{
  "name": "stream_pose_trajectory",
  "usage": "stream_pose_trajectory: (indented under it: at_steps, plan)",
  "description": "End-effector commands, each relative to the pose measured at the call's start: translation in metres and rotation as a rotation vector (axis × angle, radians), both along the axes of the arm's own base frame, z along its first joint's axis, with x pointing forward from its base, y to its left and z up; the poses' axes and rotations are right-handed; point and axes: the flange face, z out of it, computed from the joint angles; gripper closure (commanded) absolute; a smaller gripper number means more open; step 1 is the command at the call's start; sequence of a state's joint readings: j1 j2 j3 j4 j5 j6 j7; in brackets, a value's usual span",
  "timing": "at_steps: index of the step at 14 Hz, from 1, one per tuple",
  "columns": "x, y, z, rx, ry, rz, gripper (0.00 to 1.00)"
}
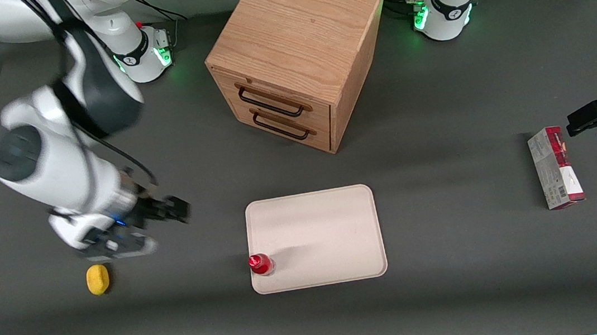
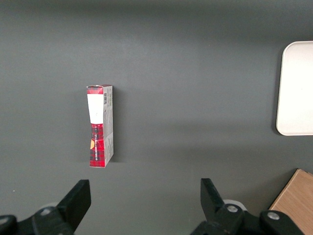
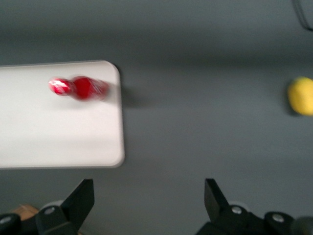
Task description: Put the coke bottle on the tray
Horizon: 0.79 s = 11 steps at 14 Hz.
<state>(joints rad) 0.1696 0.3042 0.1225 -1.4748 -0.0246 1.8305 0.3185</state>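
Observation:
The small red coke bottle (image 1: 260, 264) stands upright on the cream-white tray (image 1: 323, 232), at the tray's corner nearest the front camera and toward the working arm's end. It also shows in the right wrist view (image 3: 78, 87), on the tray (image 3: 58, 132) near a rounded corner. My right gripper (image 1: 168, 210) is open and empty, above the bare table, apart from the tray and toward the working arm's end. In the right wrist view its two fingers (image 3: 80, 198) stand wide apart with only grey table between them.
A yellow lemon-like object (image 1: 98, 279) lies on the table near the gripper, nearer the front camera, also in the right wrist view (image 3: 301, 96). A wooden drawer cabinet (image 1: 297, 55) stands farther back. A red-and-grey carton box (image 1: 555, 167) lies toward the parked arm's end.

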Motion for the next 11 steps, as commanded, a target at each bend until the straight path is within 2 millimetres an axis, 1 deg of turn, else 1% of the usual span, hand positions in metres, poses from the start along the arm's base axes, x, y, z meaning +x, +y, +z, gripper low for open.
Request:
stream_pose_trajectory:
  at_steps: [1,2,4,6,7,9,11]
  plan:
    - [-0.081,-0.066,0.021,-0.001,0.016,-0.016,0.00]
    - [-0.099,-0.072,0.030,-0.004,0.026,-0.017,0.00]
    - [-0.127,-0.098,0.049,-0.004,0.036,-0.013,0.00]
    - [-0.141,-0.118,0.070,0.003,0.040,-0.007,0.00]
    - [-0.142,-0.128,0.075,0.005,0.055,-0.008,0.00]
    - [-0.136,-0.133,0.083,0.004,0.062,0.014,0.00]
    - [-0.123,-0.135,0.081,0.003,0.065,0.004,0.00]
